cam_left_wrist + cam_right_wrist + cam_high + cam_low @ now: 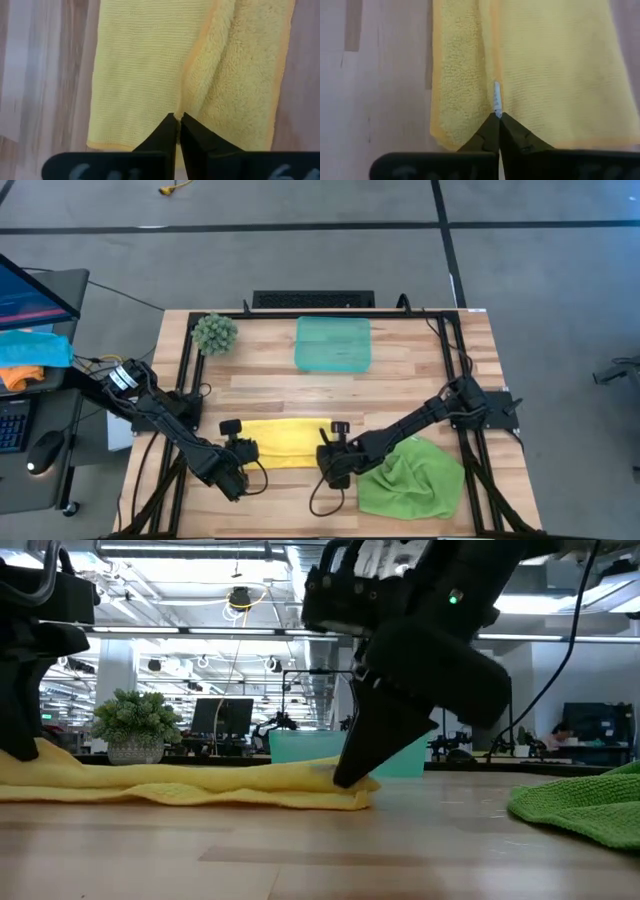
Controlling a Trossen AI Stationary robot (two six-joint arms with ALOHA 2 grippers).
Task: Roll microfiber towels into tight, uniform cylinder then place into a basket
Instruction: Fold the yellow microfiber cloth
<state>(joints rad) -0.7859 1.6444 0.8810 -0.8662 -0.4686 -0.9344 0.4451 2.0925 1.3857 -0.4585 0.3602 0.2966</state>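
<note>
Wooden slatted desk [400,380] carries a folded bright yellow microfiber towel [283,440] near the translucent teal plastic basket [333,344]; left end effector [240,448] and right end effector [327,450] each pinch closed on 1 towel end.

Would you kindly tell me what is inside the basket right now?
From above, the basket looks empty; only its teal floor shows. The yellow towel lies flat on the table, pinched by both pincers, and the green towel lies crumpled. In the low view the right arm covers part of it.
</note>
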